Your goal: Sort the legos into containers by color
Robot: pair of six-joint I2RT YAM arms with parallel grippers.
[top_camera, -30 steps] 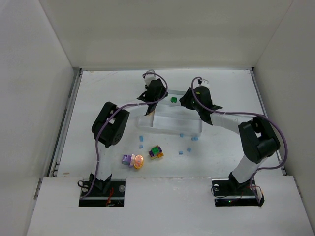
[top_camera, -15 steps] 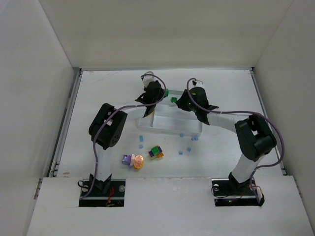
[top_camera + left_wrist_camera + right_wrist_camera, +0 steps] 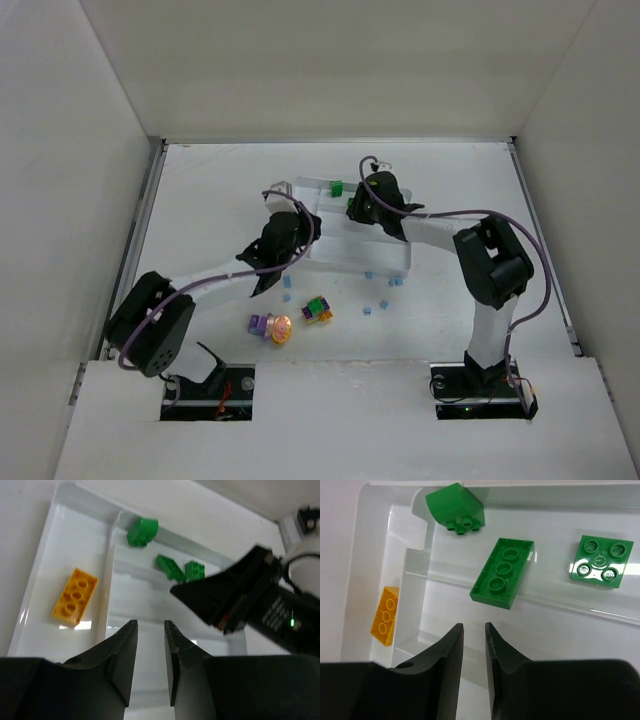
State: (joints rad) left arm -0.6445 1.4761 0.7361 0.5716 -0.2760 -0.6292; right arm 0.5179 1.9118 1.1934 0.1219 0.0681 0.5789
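The white tray (image 3: 385, 262) holds three green legos (image 3: 503, 573) (image 3: 455, 506) (image 3: 600, 561) in its far compartment and a yellow brick (image 3: 75, 596) in the end compartment. My left gripper (image 3: 150, 627) hovers over the tray's left part (image 3: 290, 232), jaws closed to a narrow slit with nothing between them. My right gripper (image 3: 474, 627) hangs just short of the green bricks (image 3: 362, 208), closed down the same way and empty. Loose on the table lie a purple brick (image 3: 260, 323), an orange round piece (image 3: 281, 328), a green-purple-yellow stack (image 3: 317, 310) and several tiny light blue bricks (image 3: 384, 303).
The enclosure's white walls rise on three sides, with a metal rail (image 3: 135, 250) along the left. In the left wrist view, the right arm's black wrist (image 3: 250, 600) reaches over the tray's right half. The arm bases (image 3: 205, 385) sit at the near edge.
The left arm swung from the tray's far side down to its near-left end. The right gripper slid left along the tray. Both pairs of jaws narrowed.
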